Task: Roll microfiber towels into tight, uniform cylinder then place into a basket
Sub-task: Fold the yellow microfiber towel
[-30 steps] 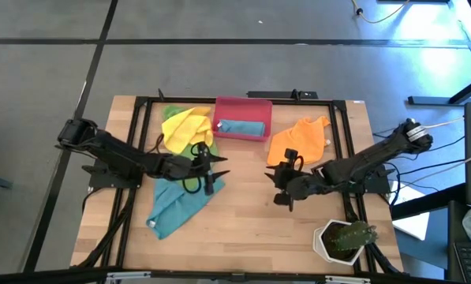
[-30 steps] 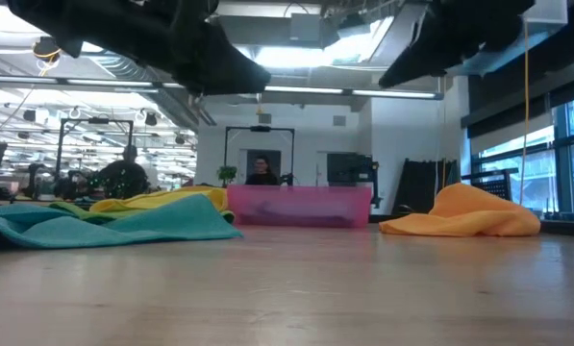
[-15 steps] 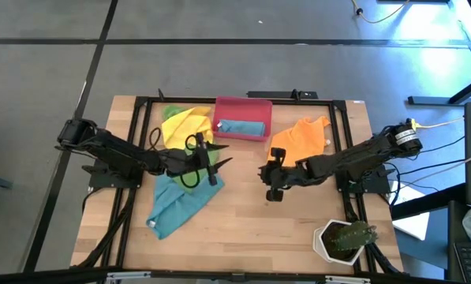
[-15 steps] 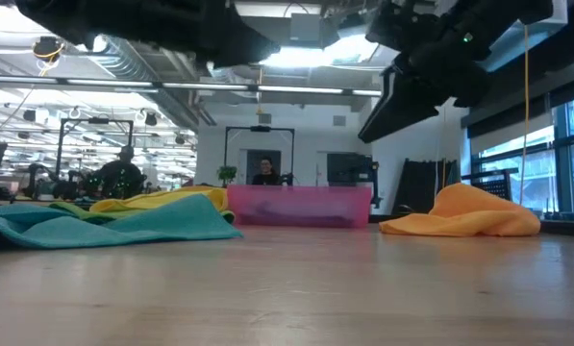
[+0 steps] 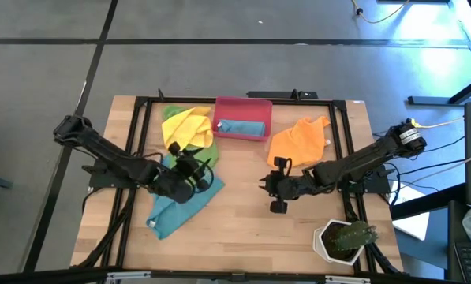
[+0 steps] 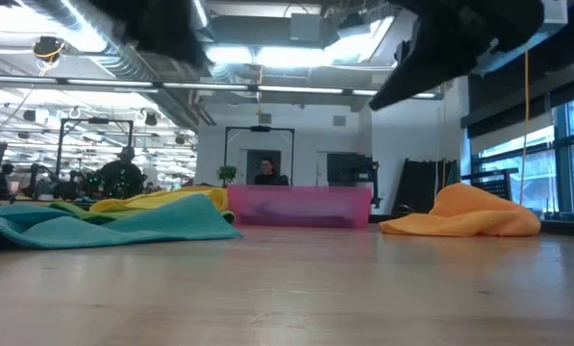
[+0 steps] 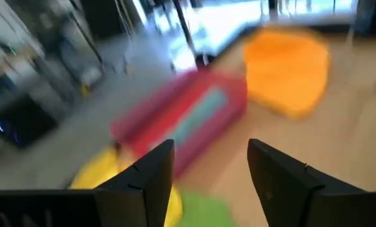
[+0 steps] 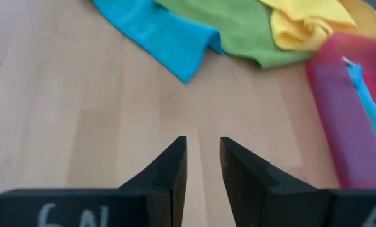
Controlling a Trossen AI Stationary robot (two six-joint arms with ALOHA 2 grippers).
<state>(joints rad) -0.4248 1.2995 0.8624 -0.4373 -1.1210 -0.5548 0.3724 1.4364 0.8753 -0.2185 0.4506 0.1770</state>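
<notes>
The left gripper (image 5: 189, 167) hangs over the heap of towels on its side of the table (image 5: 243, 213), its fingers (image 7: 151, 176) standing well apart with nothing between them. Under and just beside it lies the teal towel (image 5: 174, 207), spread flat and running away from the gripper toward the table's near edge. The green towel (image 5: 200, 151) lies just beyond the gripper, and the yellow towel (image 5: 184, 126) is bunched beyond that, partly over the green one.

Farther on from this gripper, at the table's far edge, sits the red-pink basket (image 5: 241, 106), with a second teal towel (image 5: 241, 128) lying inside it (whether it is neatly rolled is hard to say).

The right gripper (image 5: 277, 189) is held over bare wood near the middle of the table, well apart from the left one. Its fingers (image 8: 169, 171) show only a narrow gap between them and clamp nothing. The orange towel (image 5: 298, 140) lies crumpled just behind this gripper, toward the far edge. A white pot with a cactus (image 5: 344, 239) stands at the near corner on the right arm's side.
</notes>
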